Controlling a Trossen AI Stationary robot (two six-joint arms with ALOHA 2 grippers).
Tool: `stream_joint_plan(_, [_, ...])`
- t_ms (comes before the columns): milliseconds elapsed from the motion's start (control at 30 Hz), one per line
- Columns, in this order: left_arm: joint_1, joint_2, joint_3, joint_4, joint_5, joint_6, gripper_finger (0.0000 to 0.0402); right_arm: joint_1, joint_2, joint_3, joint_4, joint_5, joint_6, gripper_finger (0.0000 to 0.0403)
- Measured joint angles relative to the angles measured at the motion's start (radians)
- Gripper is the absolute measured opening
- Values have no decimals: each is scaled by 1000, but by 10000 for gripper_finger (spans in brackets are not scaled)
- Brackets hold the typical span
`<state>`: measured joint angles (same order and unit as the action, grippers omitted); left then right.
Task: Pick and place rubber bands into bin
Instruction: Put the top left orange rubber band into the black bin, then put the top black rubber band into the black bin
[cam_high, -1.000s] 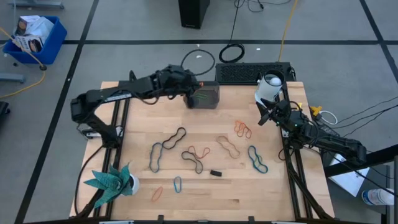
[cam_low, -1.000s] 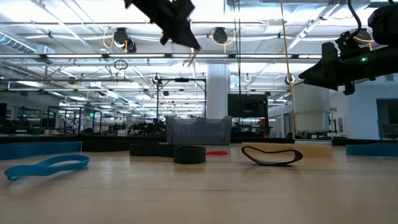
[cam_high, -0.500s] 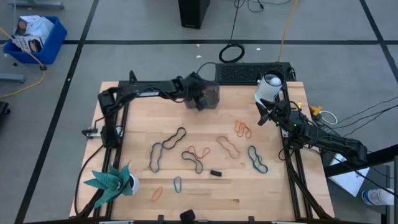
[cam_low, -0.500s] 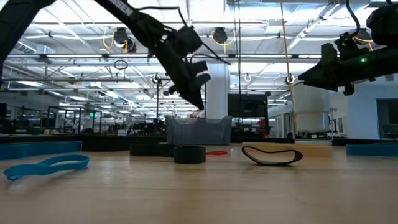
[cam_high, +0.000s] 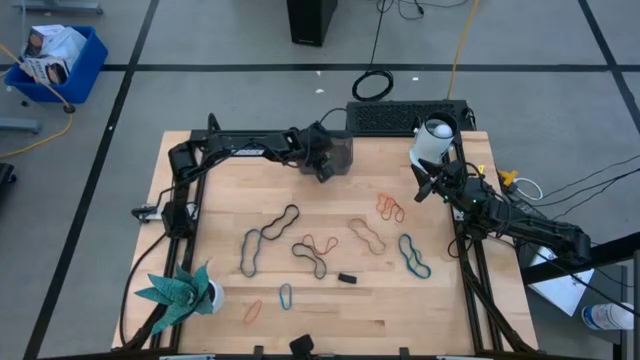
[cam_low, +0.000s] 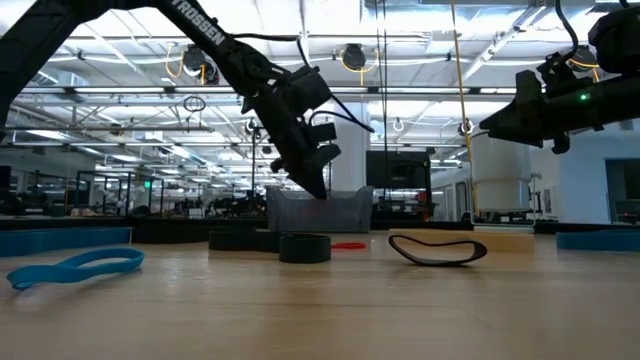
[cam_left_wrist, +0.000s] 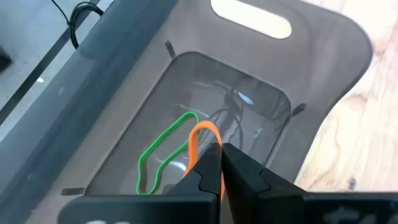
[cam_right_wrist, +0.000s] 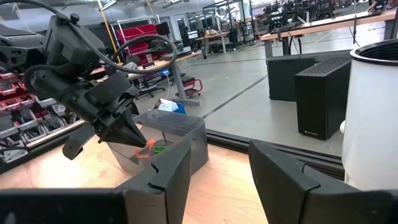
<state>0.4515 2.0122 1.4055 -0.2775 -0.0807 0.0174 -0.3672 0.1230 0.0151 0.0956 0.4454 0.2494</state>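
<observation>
The dark grey bin (cam_high: 338, 152) stands at the table's far edge; a green rubber band (cam_left_wrist: 163, 153) lies on its floor. My left gripper (cam_left_wrist: 221, 163) hangs over the bin, shut on an orange rubber band (cam_left_wrist: 198, 144). It also shows in the high view (cam_high: 322, 165) and the low view (cam_low: 312, 180). Several rubber bands lie on the table: blue (cam_high: 250, 250), black (cam_high: 310, 258), tan (cam_high: 366, 234), orange (cam_high: 390, 208), teal (cam_high: 414, 256). My right gripper (cam_high: 428, 186) is open and empty, raised at the table's right edge. My left gripper pinches the orange rubber band's upper end (cam_left_wrist: 214, 149) between its two fingertips, coming from above and slanting down into the bin. The loop hangs slack below the fingers inside the bin, beside the green band; I cannot tell whether its lower end touches the floor.
A small black block (cam_high: 347, 278) lies near the table's middle front. A potted plant (cam_high: 180, 290) stands at the front left corner. A white cylinder (cam_high: 433, 140) and a black computer case are at the far right. Small orange (cam_high: 252, 311) and teal (cam_high: 286, 295) bands lie near the front.
My left gripper has gone toward the table's front edge and down, from high beside the bin to just over it, tipping downward. The orange rubber band has stayed in its shut fingers and now hangs inside the bin.
</observation>
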Motion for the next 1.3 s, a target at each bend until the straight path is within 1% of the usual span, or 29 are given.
stream_joint_plan(167, [-2, 1, 0, -3, 0, 3, 4, 0, 0, 0, 0, 0, 0, 155])
stream_joint_plan(267, [-3, 1, 0, -1, 0, 4, 8, 0, 0, 0, -1, 0, 0, 155])
stream_joint_plan(400, [-3, 1, 0, 2, -26, 12, 32, 0, 0, 0, -1, 0, 0, 155])
stream_joint_plan(533, [-4, 1, 0, 2, -26, 39, 50, 0, 0, 0, -1, 0, 0, 155])
stream_joint_plan(800, [-6, 1, 0, -1, -25, 35, 80, 0, 0, 0, -2, 0, 0, 155])
stream_joint_plan(967, [-6, -6, 0, -5, -25, 32, 112, 0, 0, 0, -2, -1, 0, 155])
stream_joint_plan(1133, [-7, -86, 0, -10, -25, 8, 139, 0, 0, 0, -2, -1, 0, 155])
stream_joint_plan(1300, [-9, -246, 0, -12, -18, 16, 145, 0, 0, 0, -2, -1, -1, 155])
